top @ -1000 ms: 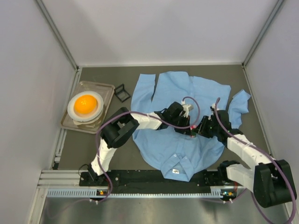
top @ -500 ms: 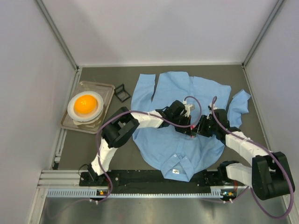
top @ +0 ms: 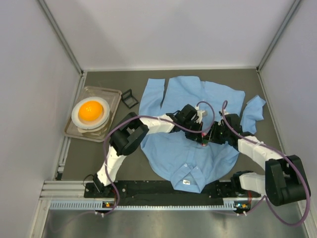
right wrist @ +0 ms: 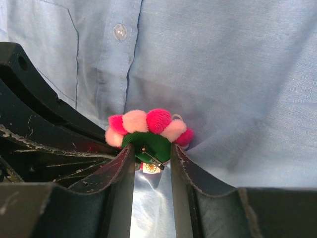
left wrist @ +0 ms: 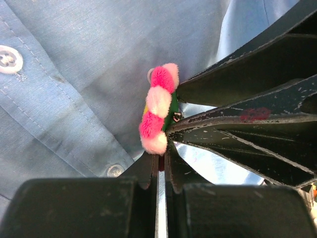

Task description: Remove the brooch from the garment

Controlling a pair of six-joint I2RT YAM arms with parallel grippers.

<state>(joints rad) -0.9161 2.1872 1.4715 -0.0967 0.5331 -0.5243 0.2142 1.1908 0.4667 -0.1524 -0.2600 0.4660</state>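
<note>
The garment [top: 171, 148], a light blue shirt, lies spread flat with both arms reaching over its middle. The brooch [left wrist: 158, 106] is a ring of pink pom-poms on a green back [right wrist: 151, 141], standing on edge on the garment [right wrist: 223, 74]. My left gripper [left wrist: 161, 158] is shut, its tips pinching the brooch's lower rim. My right gripper [right wrist: 152, 148] has its jaws apart on either side of the green back, where the pin shows. Its black fingers [left wrist: 237, 79] meet the brooch from the opposite side. From above, the brooch [top: 203, 139] is only a pink speck between the two grippers.
A metal tray [top: 115, 93] at the left holds a white bowl [top: 90, 115] with an orange ball. A small black frame [top: 130, 98] lies beside the tray. Shirt buttons [left wrist: 10, 58] sit near the brooch. White walls close in the table.
The right arm has swung left toward the left gripper, and its jaws have spread a little wider. The left gripper stays shut in place.
</note>
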